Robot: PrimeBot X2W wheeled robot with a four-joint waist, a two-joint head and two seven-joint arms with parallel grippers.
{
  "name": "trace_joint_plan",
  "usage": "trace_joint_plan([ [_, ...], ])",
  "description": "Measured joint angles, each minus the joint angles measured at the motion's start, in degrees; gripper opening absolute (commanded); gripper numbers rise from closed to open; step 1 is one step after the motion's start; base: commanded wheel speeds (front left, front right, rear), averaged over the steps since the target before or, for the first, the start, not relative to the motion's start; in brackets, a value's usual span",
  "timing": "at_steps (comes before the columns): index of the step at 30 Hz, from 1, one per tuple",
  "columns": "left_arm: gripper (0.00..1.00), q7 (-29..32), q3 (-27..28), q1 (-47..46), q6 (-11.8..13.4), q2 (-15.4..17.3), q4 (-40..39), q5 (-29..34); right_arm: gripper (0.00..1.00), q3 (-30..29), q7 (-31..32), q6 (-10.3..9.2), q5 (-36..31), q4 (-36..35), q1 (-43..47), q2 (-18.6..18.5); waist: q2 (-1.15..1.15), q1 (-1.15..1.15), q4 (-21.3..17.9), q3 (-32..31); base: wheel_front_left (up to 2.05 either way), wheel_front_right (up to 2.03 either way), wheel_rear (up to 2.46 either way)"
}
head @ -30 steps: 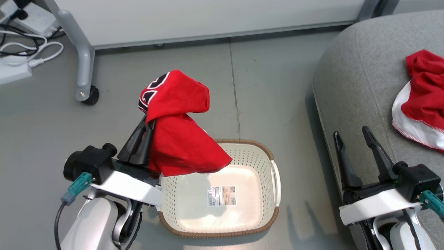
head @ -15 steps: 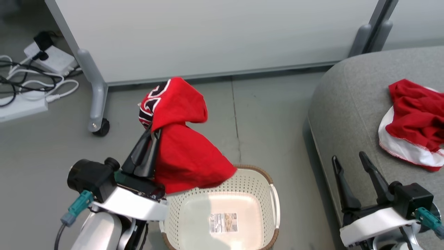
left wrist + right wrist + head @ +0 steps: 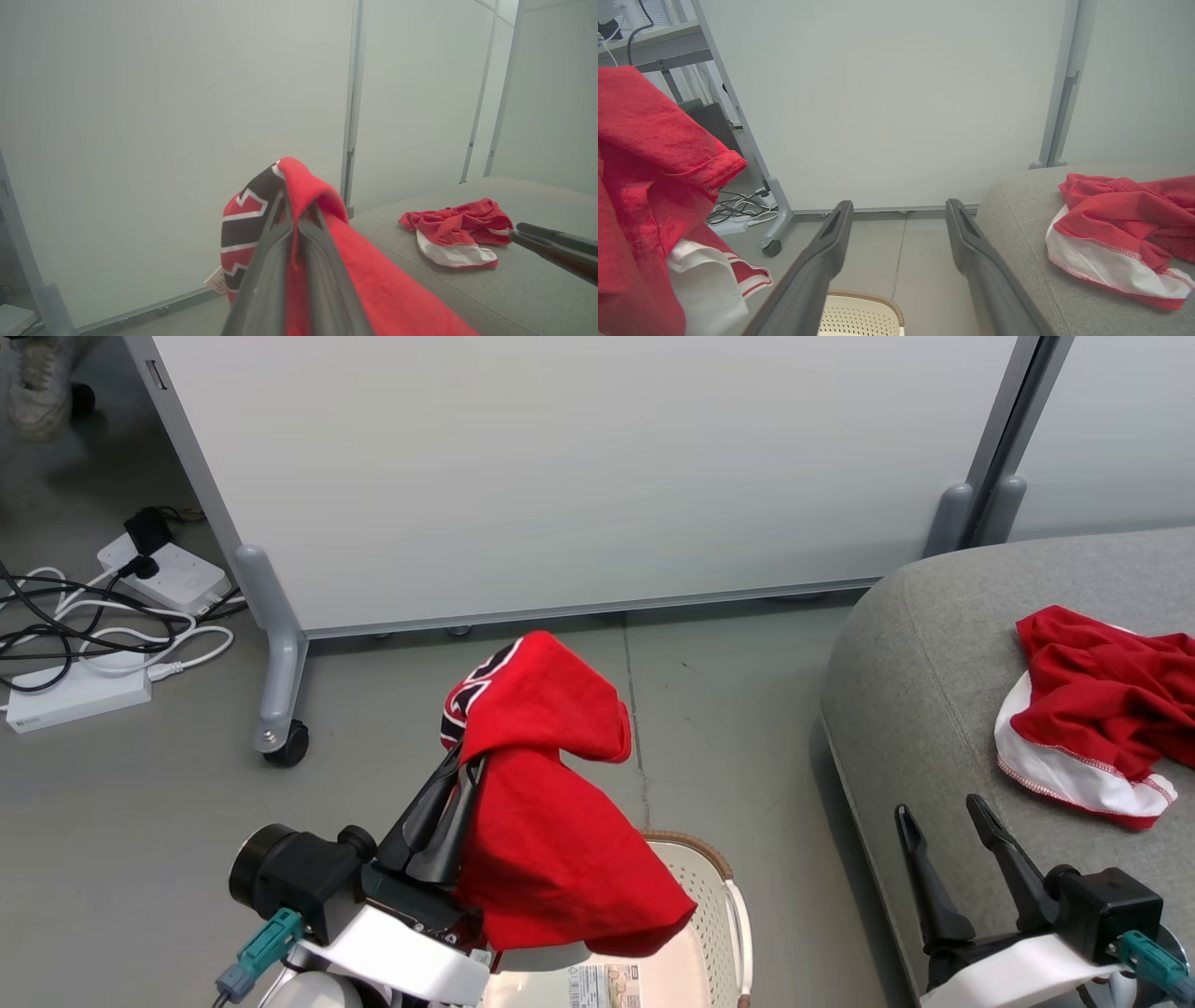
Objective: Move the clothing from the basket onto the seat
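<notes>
Our view has tipped up, dropping the basket [image 3: 717,882] to the bottom edge, while our left gripper [image 3: 457,782] stays clamped on the jersey [image 3: 551,859] at lower centre, above the rim; our right gripper [image 3: 938,807] gapes empty at lower right, so we judge the handover to it and the carry to the seat [image 3: 924,709] remain.

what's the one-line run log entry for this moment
left claw: shut on jersey, held up out of basket | right claw: open, empty | red-and-white garment: lying on seat
</notes>
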Motion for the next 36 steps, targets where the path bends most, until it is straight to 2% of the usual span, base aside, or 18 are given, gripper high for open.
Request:
trace_joint_plan([
  [26, 0.0, 0.4, -0.8, 1.1, 0.6, 1.1, -1.4, -0.6, 1.0, 0.4, 0.1, -0.01, 2.0, -1.0, 0.8, 0.0, 0.0, 0.0, 0.3, -1.1, 0.0, 0.0, 0.0],
  [32, 0.0, 0.4, -1.1, 1.0, 0.6, 1.4, -1.5, -0.6, 1.0, 7.7, -1.2, -0.01, 5.8, -0.6, -3.9, 0.0, 0.0, 0.0, 0.7, -0.8, 0.0, 0.0, 0.0],
  [35, 0.0, 0.4, -1.2, 0.9, 0.6, 1.4, -1.8, -1.1, 1.0, 14.0, -1.9, -0.01, 8.9, 0.4, -7.6, 0.0, 0.0, 0.0, 1.0, -0.5, 0.0, 0.0, 0.0],
  [36, 0.0, 0.4, -1.4, 0.7, 0.5, 1.4, -1.9, -1.1, 1.0, 18.2, -2.6, -0.01, 11.3, 1.1, -10.2, 0.0, 0.0, 0.0, 1.4, -0.3, 0.0, 0.0, 0.0],
])
